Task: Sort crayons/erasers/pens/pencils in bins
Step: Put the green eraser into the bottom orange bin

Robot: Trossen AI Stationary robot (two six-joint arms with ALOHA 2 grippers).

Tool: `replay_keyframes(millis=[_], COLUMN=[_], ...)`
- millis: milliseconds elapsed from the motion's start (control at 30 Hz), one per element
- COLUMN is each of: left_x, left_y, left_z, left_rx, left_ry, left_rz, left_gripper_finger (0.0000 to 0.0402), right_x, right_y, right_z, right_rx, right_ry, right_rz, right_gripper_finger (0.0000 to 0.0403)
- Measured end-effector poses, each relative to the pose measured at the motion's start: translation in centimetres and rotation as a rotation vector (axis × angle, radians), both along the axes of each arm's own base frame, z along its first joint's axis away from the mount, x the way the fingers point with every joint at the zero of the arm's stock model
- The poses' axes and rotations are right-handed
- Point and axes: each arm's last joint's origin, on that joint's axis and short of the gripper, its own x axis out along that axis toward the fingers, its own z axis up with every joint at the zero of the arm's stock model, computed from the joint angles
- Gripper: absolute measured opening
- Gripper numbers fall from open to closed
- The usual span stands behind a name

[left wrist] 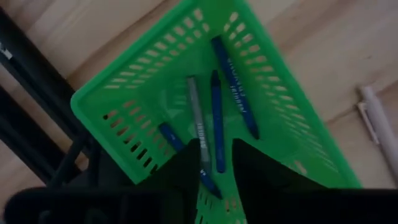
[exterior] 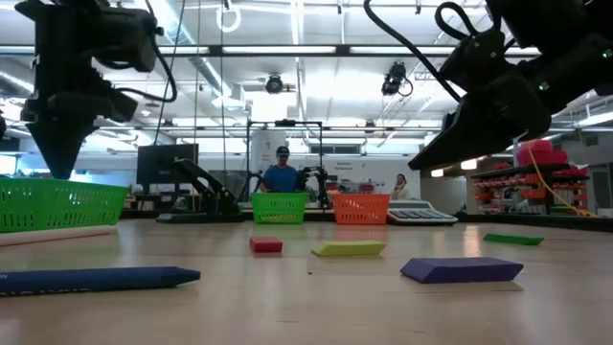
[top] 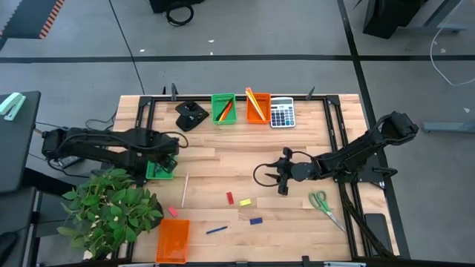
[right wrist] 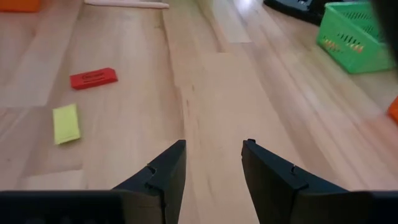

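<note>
My left gripper [top: 165, 165] [left wrist: 214, 155] points down over a green bin [top: 159, 171] [left wrist: 205, 106] at the table's left side. Its fingers are open and nothing is between them. Several crayons [left wrist: 217, 121], blue and grey, lie flat on the bin's floor. My right gripper [top: 283, 180] [right wrist: 213, 149] hovers open over bare wood right of centre. On the table lie a pale pen [top: 185, 190], a red eraser [top: 230, 197], a yellow eraser [top: 245, 202], a pink eraser [top: 173, 211], a blue eraser [top: 256, 220] and a blue crayon [top: 217, 230].
An orange bin [top: 173, 239] stands at the near edge beside a potted plant [top: 111, 211]. A green bin [top: 223, 108], an orange bin [top: 257, 106] and a calculator [top: 282, 113] line the far edge. Green-handled scissors [top: 323, 203] lie at the right.
</note>
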Motion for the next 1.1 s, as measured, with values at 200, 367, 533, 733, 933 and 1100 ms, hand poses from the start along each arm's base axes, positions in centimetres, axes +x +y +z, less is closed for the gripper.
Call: replay_keyframes(millis=[200,367,533,733,933,1100], left_x=[1.1,3.5,6.0,9.2,12.2,14.1], left_y=[0.0,-0.6,-0.7,-1.5,-2.3,-2.8], left_z=[2.3,4.3,4.4,4.2,2.3,-0.1], left_rx=[0.018,0.112,0.212,0.307,0.403,0.386], left_ry=[-0.086,-0.305,-0.485,-0.713,-0.934,-1.088], left_rz=[-0.065,-0.247,-0.356,-0.496,-0.627,-0.683], left_gripper_finger=[0.0143,0.0147,0.0128,0.0113,0.0111,0.0113], right_x=[-0.3,-0.7,-0.6,-0.7,-1.6,-2.3], right_y=[1.1,2.0,2.5,4.0,4.9,4.0], right_z=[0.0,0.0,0.4,1.4,0.6,-0.5], right_rx=[0.040,0.038,0.052,0.126,0.154,0.257], right_ry=[-0.006,-0.024,-0.067,-0.187,-0.140,0.017], right_rz=[0.022,0.014,0.018,0.059,-0.003,-0.303], right_gripper_finger=[0.0162,0.0162,0.0162,0.0162,0.0162,0.0162])
